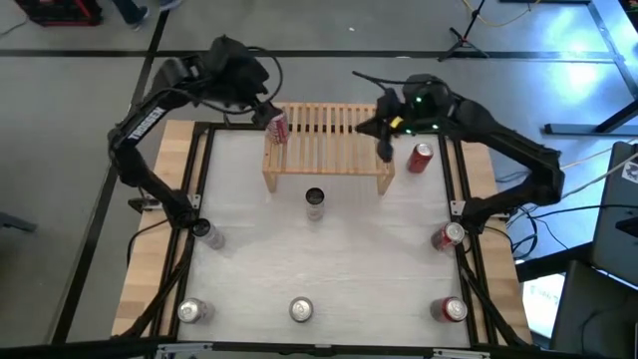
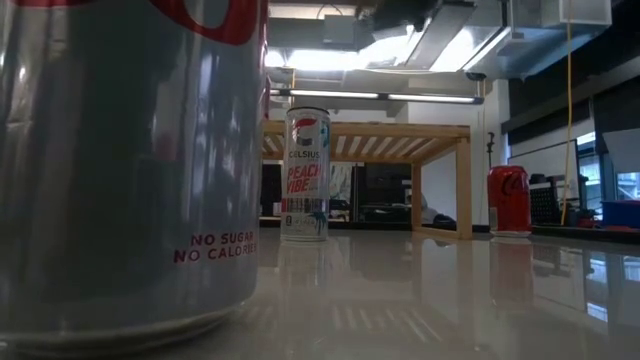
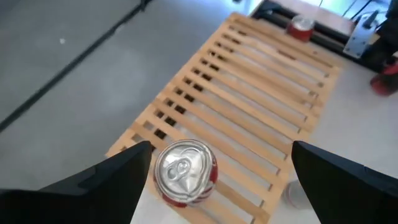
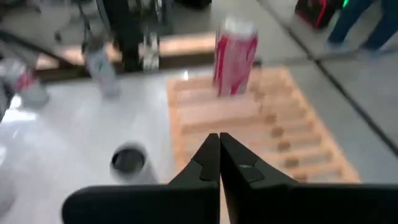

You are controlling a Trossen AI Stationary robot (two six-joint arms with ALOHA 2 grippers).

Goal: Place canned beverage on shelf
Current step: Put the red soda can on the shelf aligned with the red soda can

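The light-wood slatted shelf stands at the table's far middle. A red-and-white can stands upright on its base on the shelf's left end. My left gripper hangs just above this can, open. In the left wrist view the can shows top-up between the wide-spread fingers, closer to one of them. My right gripper is shut and empty over the shelf's right end. In the right wrist view the gripper points along the shelf toward the can.
A tall slim can stands on the table in front of the shelf. A red can stands to the right of the shelf. Several more cans stand along the table's left, right and near edges, such as one at the near edge.
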